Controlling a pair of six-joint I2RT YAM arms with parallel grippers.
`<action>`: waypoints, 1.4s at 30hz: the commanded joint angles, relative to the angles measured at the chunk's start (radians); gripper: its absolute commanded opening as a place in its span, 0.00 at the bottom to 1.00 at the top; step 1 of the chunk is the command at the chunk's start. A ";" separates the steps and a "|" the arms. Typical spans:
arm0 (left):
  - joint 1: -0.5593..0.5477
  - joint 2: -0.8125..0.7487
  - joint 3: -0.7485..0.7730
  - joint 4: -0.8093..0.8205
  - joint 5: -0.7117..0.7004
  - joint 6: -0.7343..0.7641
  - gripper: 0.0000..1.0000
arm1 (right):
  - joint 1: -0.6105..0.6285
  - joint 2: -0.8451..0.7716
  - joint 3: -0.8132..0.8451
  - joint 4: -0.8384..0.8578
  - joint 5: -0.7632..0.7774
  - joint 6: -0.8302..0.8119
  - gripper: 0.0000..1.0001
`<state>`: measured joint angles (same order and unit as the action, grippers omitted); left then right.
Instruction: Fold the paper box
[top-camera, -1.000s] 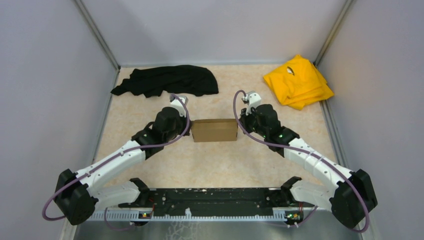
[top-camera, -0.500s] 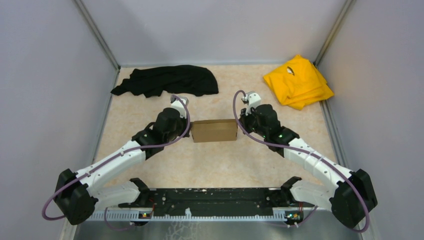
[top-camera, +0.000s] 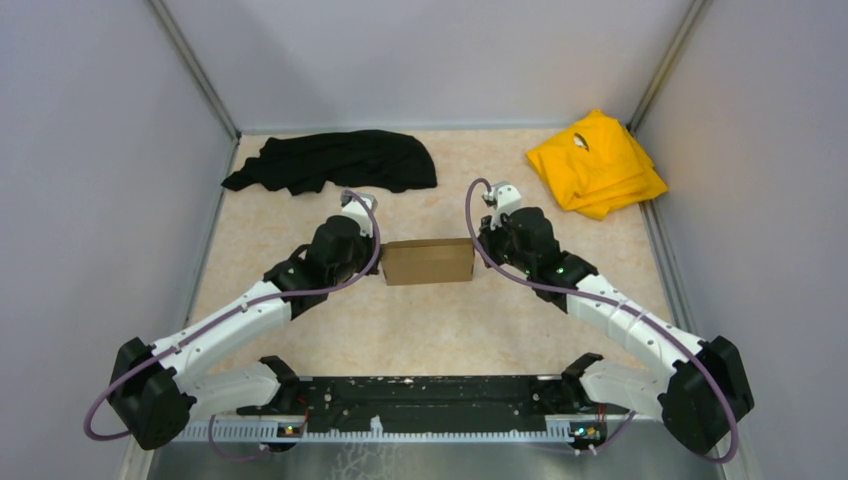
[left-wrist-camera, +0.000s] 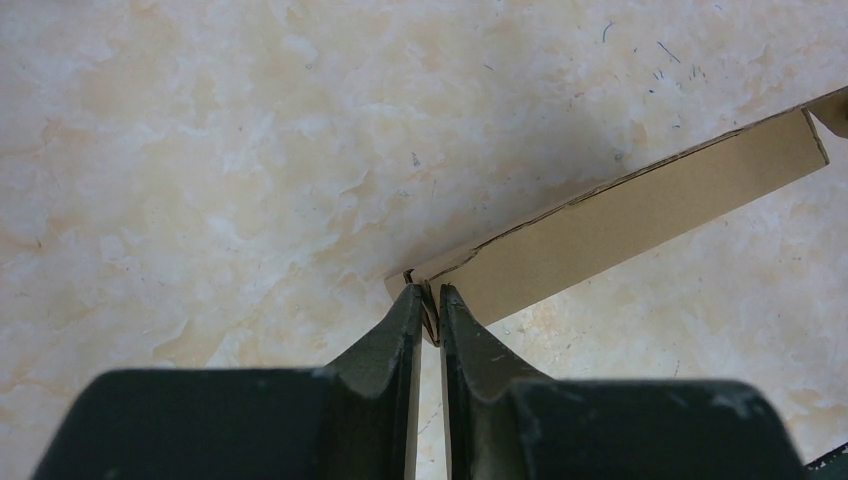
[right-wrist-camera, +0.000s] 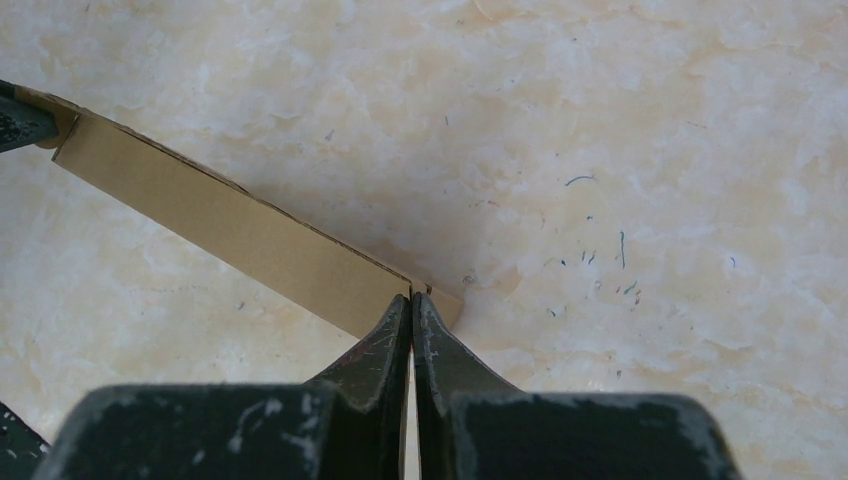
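Note:
The paper box (top-camera: 428, 261) is a shallow brown cardboard box held up over the middle of the table between both arms. My left gripper (top-camera: 381, 256) is at its left end, and in the left wrist view that gripper (left-wrist-camera: 428, 302) is shut on a thin folded cardboard edge at the corner of the box (left-wrist-camera: 620, 225). My right gripper (top-camera: 476, 250) is at the right end. In the right wrist view its fingertips (right-wrist-camera: 412, 300) are shut together against the end corner of the box (right-wrist-camera: 230, 235); I see no cardboard between them.
A crumpled black cloth (top-camera: 330, 160) lies at the back left and a folded yellow cloth (top-camera: 597, 160) at the back right. Grey walls close the table on three sides. The arms' base rail (top-camera: 430, 410) runs along the near edge.

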<state>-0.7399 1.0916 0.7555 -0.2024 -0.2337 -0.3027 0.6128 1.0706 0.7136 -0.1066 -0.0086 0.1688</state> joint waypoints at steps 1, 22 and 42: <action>-0.010 0.004 0.015 0.009 0.007 -0.017 0.16 | 0.021 0.008 0.053 0.008 -0.012 0.028 0.00; -0.023 0.010 -0.002 0.022 0.006 -0.031 0.16 | 0.029 0.023 0.065 0.010 -0.017 0.084 0.00; -0.032 0.002 -0.013 0.024 0.006 -0.044 0.16 | 0.075 0.042 0.057 0.031 0.028 0.172 0.00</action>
<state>-0.7467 1.0920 0.7532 -0.2024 -0.2653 -0.3218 0.6479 1.0962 0.7349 -0.1196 0.0544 0.2970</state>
